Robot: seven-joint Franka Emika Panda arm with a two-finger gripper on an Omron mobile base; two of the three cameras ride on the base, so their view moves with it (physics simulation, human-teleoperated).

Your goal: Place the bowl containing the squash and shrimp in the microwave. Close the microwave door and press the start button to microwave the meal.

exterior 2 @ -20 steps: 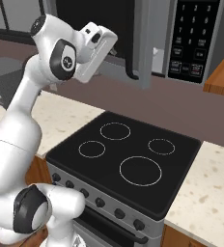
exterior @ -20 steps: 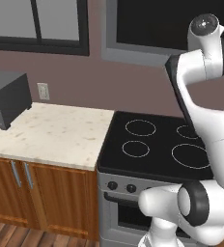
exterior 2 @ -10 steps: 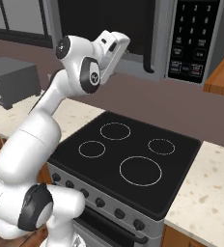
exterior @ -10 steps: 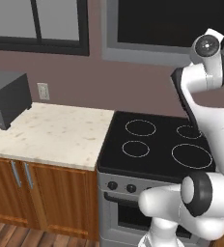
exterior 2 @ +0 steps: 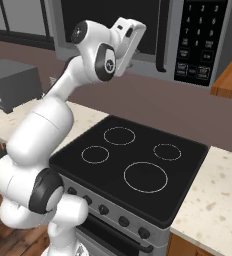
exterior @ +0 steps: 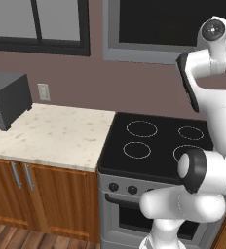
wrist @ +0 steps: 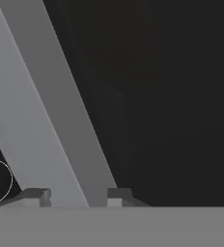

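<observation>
The pincer [wrist: 75,197] is raised close to the microwave door [exterior 2: 113,25] above the stove [exterior 2: 133,165], its tips apart, holding nothing.

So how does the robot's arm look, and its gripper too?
The arm is glossy white, built of rounded segments with dark grey rings at the joints. The gripper has two small dark grey, blocky fingertips.
</observation>
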